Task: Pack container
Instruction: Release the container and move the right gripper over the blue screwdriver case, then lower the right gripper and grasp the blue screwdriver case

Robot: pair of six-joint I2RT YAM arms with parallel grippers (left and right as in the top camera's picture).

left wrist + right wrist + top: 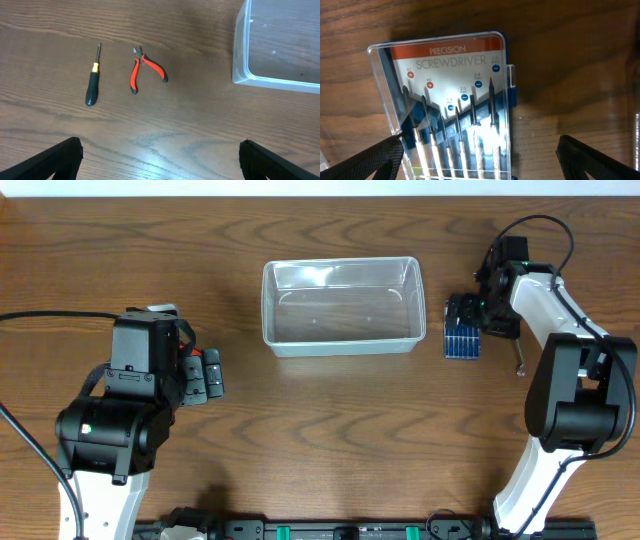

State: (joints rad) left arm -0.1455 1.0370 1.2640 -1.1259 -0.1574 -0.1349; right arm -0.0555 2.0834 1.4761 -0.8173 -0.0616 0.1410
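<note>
The clear plastic container (340,340) stands empty at the table's middle back; its corner shows in the left wrist view (240,75). My left gripper (208,375) is open and empty (160,144) over bare table. Ahead of it lie a black-handled screwdriver (92,85) and red-handled pliers (146,67), left of the container. My right gripper (466,313) is open (480,142) just above a blue precision screwdriver set in a clear case (451,105), right of the container (462,342). Its left finger is at the case's left edge; its right finger is apart from the case.
A thin metal tool (519,362) lies by the right arm's base side. In the overhead view the left arm hides most of the pliers and the whole screwdriver. Wood table runs all around; a black rail lines the front edge (340,530).
</note>
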